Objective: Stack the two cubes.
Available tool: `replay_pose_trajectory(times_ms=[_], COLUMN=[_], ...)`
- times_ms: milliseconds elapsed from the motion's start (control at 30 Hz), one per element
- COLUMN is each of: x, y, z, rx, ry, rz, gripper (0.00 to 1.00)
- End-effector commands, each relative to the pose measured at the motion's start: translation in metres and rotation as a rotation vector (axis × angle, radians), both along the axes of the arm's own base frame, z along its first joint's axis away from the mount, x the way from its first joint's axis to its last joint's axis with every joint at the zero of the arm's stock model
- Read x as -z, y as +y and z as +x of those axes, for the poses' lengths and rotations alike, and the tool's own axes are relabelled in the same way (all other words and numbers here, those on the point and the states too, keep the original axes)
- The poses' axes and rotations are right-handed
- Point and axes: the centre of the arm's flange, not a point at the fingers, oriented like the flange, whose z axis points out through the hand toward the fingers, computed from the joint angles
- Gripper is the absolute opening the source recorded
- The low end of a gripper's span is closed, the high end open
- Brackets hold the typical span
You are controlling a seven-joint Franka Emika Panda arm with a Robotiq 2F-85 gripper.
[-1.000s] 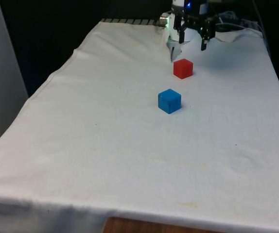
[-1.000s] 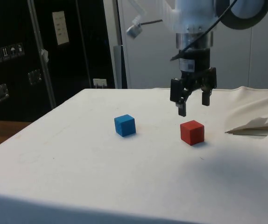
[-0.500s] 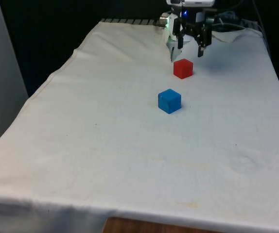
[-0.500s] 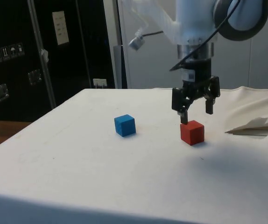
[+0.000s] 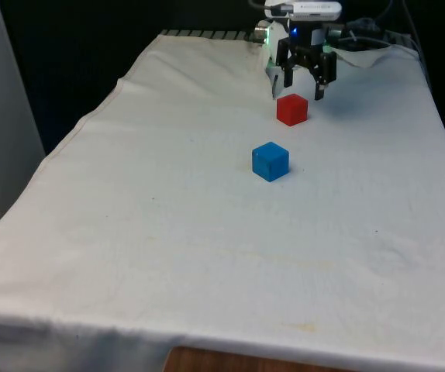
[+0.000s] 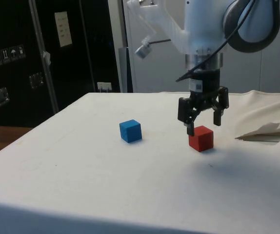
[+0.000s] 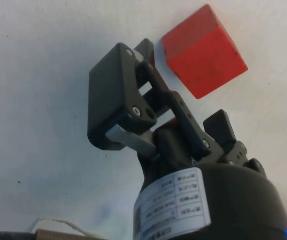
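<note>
I have the gripper (image 5: pixel 304 91) spread wide and holding nothing, hanging low just above the red cube (image 5: pixel 292 109), which sits on the white cloth (image 5: pixel 207 232) with the blue cube (image 5: pixel 270 161) a short way apart, nearer the front camera.

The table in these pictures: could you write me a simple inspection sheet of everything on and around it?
Surface: table under a white cloth, rumpled at the robot's end.
Job's things: red cube and blue cube both sit on the cloth, apart, not stacked.
Clutter: nothing seen.
Grippers: tool open, hanging just above the red cube, touching nothing.
Cables: a black cable loops beside the arm, off the table.
Surroundings: dark cabinets in the side view; black curtains in the front view.
</note>
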Motion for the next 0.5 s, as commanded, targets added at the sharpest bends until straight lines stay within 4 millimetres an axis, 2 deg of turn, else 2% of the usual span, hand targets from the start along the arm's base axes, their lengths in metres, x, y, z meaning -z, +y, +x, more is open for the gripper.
replay_pose_trajectory(times_ms=[0, 267, 467], x=[0.001, 0.006, 0.015], y=[-0.001, -0.010, -0.021], z=[-0.001, 0.002, 0.012], rx=[0.001, 0.003, 0.011], ry=[-0.003, 0.000, -0.004], rz=[0.000, 0.004, 0.007], gripper=[1.00, 1.00, 1.00])
